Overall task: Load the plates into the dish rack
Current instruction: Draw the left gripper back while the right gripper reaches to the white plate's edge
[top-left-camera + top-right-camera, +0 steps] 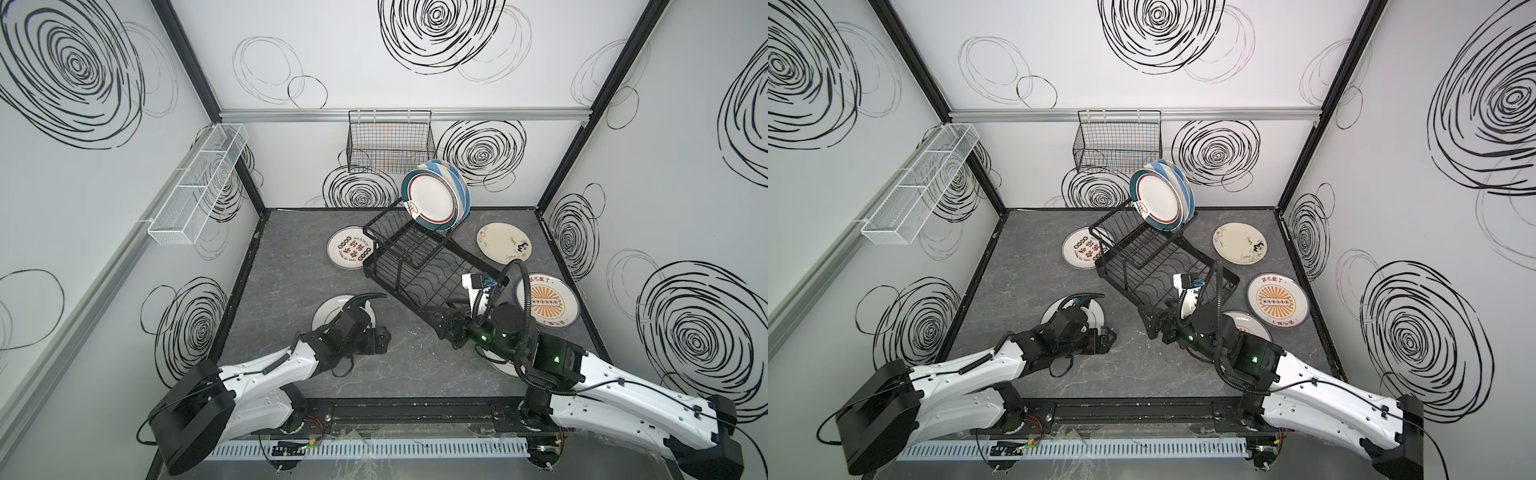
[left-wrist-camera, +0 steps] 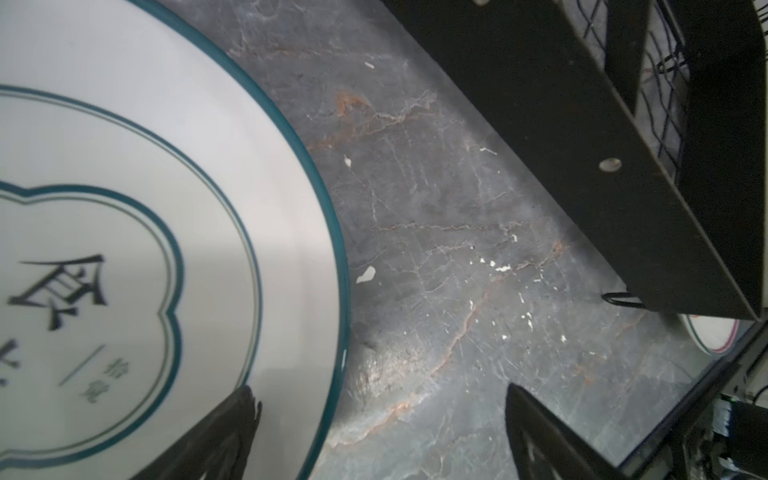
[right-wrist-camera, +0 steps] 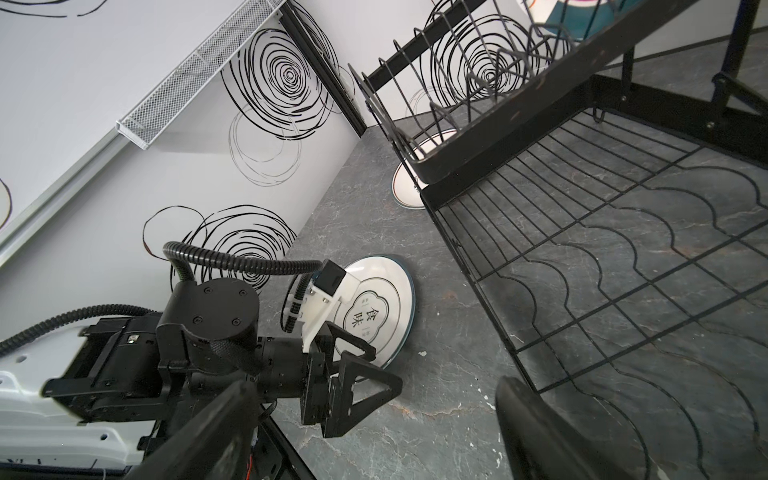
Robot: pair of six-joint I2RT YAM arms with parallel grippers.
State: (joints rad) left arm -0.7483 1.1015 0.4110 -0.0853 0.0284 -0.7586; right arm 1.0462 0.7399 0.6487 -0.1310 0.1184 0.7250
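The left tool (image 2: pixel 380 387) is the one to watch. It hangs low at the edge of the cloud-emblem plate (image 2: pixel 124 208), a white plate with a teal rim lying flat and face up on the desk (image 1: pixel 291 299). Its jaws are spread and hold nothing. In the left wrist view one finger sits over the plate's face just inside the rim and the other over bare desk, so the rim runs between them. I can't tell whether either finger touches the china.

A round plate has no long axis to line up with, and lying flat it offers only its rim. The tool straddles that rim on the plate's right, nearer side, the side toward the dish rack (image 1: pixel 399 249). From the plate, the rack stands to the right and further back, set at an angle, with bare desk between. I'd guess the next move is away to the left and back, leaving the plate lying flat where it is.

On the rack's upper shelf a teal-and-red-banded plate (image 1: pixel 430 199) stands on edge at the far end with blue-striped plates (image 1: pixel 457 178) behind it. The nearer slots look free.

The right tool (image 3: pixel 374 382) is also spread and empty, by the near corner of the rack's lower tray and well apart from the cloud-emblem plate. The left arm is plainly nearer. Another white plate (image 1: pixel 1252 326) lies partly under the right arm.
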